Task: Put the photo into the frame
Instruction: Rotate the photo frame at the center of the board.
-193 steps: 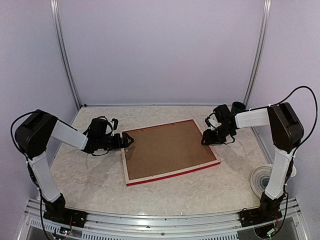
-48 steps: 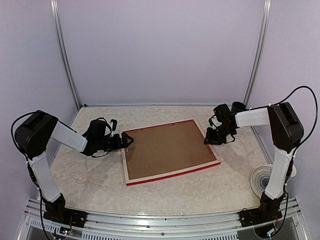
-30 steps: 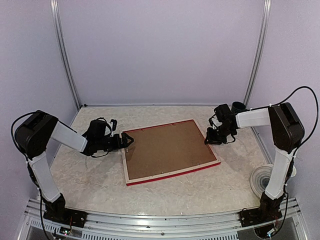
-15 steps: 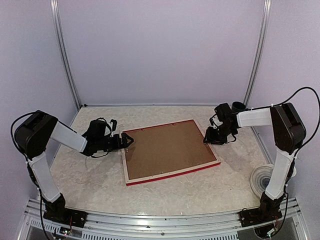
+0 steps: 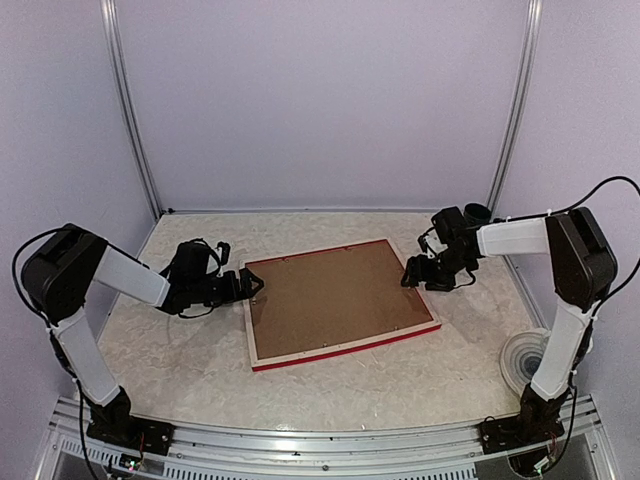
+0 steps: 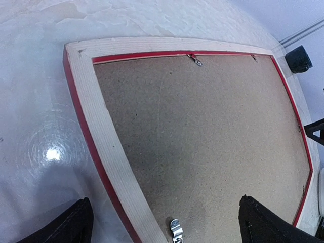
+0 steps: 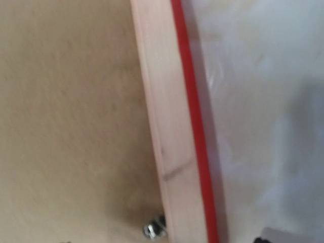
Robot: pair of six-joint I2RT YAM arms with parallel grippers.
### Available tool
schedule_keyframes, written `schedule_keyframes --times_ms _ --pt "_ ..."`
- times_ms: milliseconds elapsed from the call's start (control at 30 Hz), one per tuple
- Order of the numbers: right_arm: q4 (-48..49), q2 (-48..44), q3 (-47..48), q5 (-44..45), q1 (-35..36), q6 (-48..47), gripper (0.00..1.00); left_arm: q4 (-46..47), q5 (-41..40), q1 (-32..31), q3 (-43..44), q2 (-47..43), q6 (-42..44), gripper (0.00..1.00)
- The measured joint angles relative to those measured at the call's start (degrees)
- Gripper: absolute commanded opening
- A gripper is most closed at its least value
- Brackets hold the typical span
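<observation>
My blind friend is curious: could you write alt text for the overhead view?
A red picture frame lies face down on a pale table, its brown backing panel showing. A robot's left gripper and right gripper are at its opposite ends.

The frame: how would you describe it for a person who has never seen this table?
In the middle of the pale speckled table lies the frame, one large flat rectangle, back side up. It has a pale wooden border around a brown backing panel. Its bright red outer edge sets it apart from the small white disc and dark cup at the right.
</observation>
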Motion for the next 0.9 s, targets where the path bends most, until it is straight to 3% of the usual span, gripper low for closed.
schedule_keyframes --times_ms 433,900 --pt "2.47 -3.72 -5.42 -2.95 0.00 -2.47 0.81 -7.48 -4.48 -5.38 -1.16 -4.61 -2.67 0.99" --pt "6.12 -7.37 -12.72 -5.75 0.31 -2.84 0.81 -10.69 -6.21 -6.34 6.60 0.74 -3.26 0.99"
